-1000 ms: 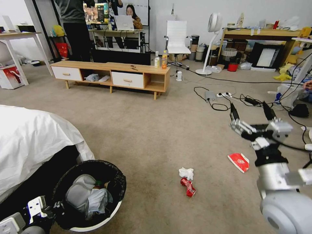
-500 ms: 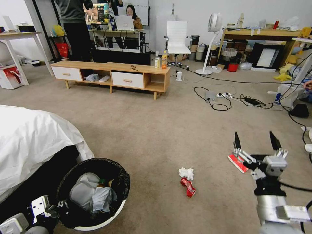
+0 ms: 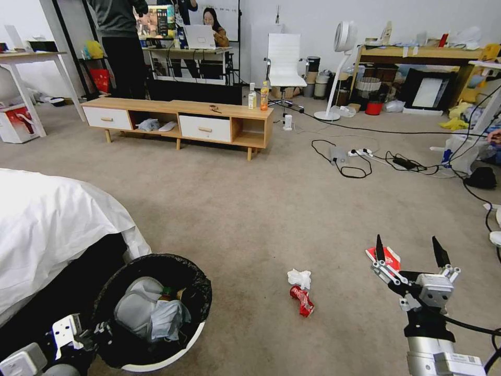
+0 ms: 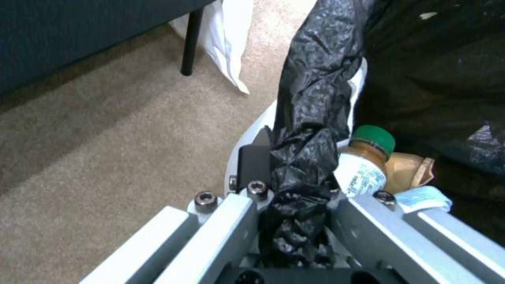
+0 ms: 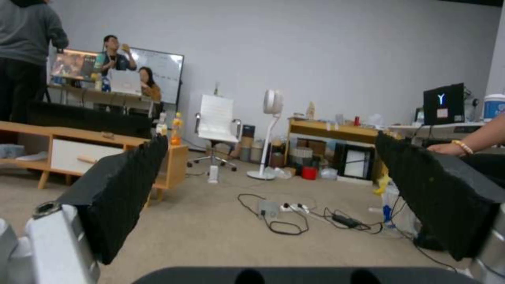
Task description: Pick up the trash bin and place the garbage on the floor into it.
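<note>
Left pincer (image 4: 294, 197) clamps the black-lined round white plastic trash bin (image 3: 172, 350) at lower left by its rim, while the wide-open right pincer (image 3: 409, 251) at lower right, poised over the flat red packet (image 3: 392, 257), is well clear of it.

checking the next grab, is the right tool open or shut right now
Open. The right tool has its two black fingers spread wide apart with nothing between them, held high over the carpet beside the flat red packet.

the head view looks down over the carpet (image 3: 250, 209); the left wrist view sits close against the bin (image 4: 315, 79); the right wrist view faces level across the room, sharing the fan (image 5: 272, 102).
</note>
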Controlling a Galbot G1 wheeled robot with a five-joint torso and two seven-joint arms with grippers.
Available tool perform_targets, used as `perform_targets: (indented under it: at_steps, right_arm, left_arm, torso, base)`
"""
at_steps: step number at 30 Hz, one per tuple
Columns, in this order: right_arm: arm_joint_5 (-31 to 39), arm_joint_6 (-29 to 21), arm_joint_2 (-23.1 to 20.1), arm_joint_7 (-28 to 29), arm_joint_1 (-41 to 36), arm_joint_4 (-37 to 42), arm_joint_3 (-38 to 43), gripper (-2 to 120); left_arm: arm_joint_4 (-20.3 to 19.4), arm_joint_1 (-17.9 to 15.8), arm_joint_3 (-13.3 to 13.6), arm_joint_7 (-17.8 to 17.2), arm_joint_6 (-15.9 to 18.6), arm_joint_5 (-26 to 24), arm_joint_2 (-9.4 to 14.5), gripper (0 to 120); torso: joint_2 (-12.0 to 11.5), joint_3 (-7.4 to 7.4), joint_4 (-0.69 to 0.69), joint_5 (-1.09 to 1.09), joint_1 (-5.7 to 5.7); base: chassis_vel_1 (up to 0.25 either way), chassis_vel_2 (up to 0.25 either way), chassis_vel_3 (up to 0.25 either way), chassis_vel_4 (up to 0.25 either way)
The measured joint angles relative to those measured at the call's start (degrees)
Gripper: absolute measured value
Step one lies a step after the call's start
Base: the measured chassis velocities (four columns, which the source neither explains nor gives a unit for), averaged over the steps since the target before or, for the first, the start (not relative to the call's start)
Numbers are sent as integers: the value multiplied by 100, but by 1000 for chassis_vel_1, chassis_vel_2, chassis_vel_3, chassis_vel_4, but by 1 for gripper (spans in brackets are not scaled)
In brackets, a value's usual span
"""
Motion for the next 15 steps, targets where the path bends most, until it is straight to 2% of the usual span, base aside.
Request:
perform_targets:
  at_steps: [12,15]
  right_arm:
    - [-45,161,19,-77,-1,-80,11,100]
    - [-37,172,-16,-80,15,-91,24,100]
  left_arm:
    - [-32,57,-4,25,0,9,-8,1]
    - [-34,73,-7,30,0,14,-20,1]
  torso:
    - [0,0,0,0,0]
    - [0,-1,0,0,0]
  base:
    - [0,0,0,0]
    - [-83,59,109,-78]
